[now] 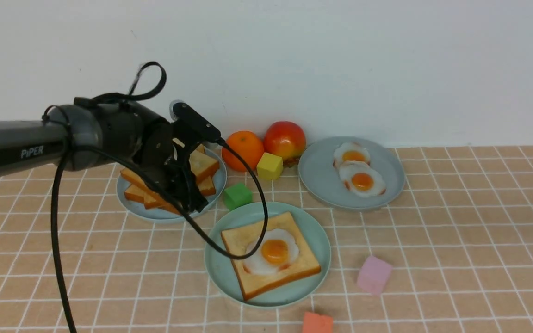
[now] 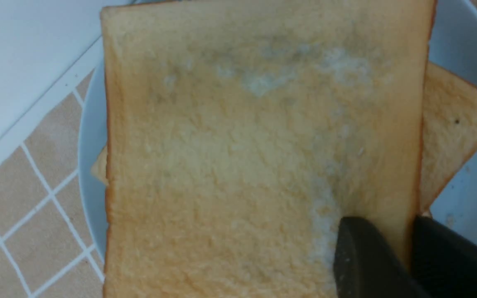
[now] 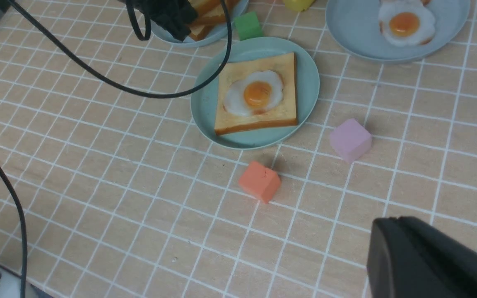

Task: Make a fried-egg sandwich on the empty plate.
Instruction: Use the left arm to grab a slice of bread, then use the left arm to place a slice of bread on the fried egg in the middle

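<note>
The mint-green plate (image 1: 315, 231) at the centre holds one toast slice (image 1: 294, 266) with a fried egg (image 1: 273, 252) lying on top. My left gripper (image 1: 195, 206) reaches down over the toast pile (image 1: 201, 164) on the blue-grey plate (image 1: 127, 194) at the left. In the left wrist view its jaws (image 2: 387, 225) are shut on the edge of the top toast slice (image 2: 242, 145), one finger on its face and one behind the crust. Another slice (image 2: 454, 124) lies beneath. My right gripper (image 3: 394, 219) is shut and empty, above the tablecloth near the front.
A second blue-grey plate (image 1: 317, 180) at the back right carries two fried eggs (image 1: 361, 180). An orange (image 1: 243, 150), an apple (image 1: 285, 138), a yellow cube (image 1: 269, 165) and a green cube (image 1: 237, 195) sit behind the mint plate. A pink cube (image 1: 374, 274) and an orange-red cube (image 1: 317, 322) lie in front.
</note>
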